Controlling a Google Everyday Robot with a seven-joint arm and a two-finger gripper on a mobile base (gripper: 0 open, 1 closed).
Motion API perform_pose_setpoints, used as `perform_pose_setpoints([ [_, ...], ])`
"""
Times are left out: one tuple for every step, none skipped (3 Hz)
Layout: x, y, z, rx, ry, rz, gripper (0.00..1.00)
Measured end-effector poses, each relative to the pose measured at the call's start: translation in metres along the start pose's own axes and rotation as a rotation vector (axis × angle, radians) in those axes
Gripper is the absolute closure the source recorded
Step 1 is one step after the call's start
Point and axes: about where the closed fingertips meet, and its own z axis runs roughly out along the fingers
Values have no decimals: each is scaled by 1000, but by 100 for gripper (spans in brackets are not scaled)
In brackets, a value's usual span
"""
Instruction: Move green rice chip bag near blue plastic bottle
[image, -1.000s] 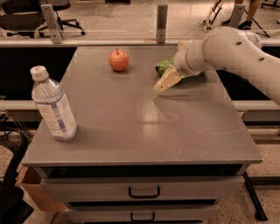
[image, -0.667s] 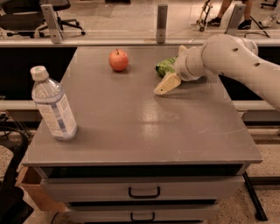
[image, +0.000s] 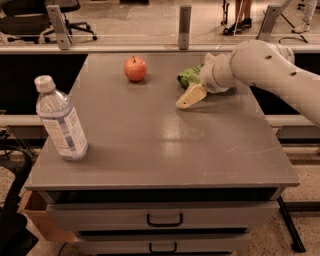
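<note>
The green rice chip bag (image: 187, 76) lies crumpled on the grey table (image: 150, 130) at the back right, to the right of the apple. My gripper (image: 196, 82) comes in from the right and sits at the bag, open, with one cream finger (image: 190, 96) resting on the table in front of the bag and the other behind it. The bag lies between them on the table. The blue plastic bottle (image: 61, 120) stands upright at the table's front left, far from the bag.
A red apple (image: 135, 68) sits at the back of the table, left of the bag. Drawers (image: 164, 219) are under the table front. A glass barrier with posts (image: 184, 20) runs behind the table. My white arm (image: 270, 70) crosses the right edge.
The arm has hardly moved at the bag. The bag, apple and bottle have stayed where they were.
</note>
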Motion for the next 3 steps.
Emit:
perform_pose_setpoints([
  [0, 0, 0, 0, 0, 0, 0],
  [0, -34, -7, 107, -30, 85, 0],
  [1, -33, -7, 104, -28, 82, 0],
])
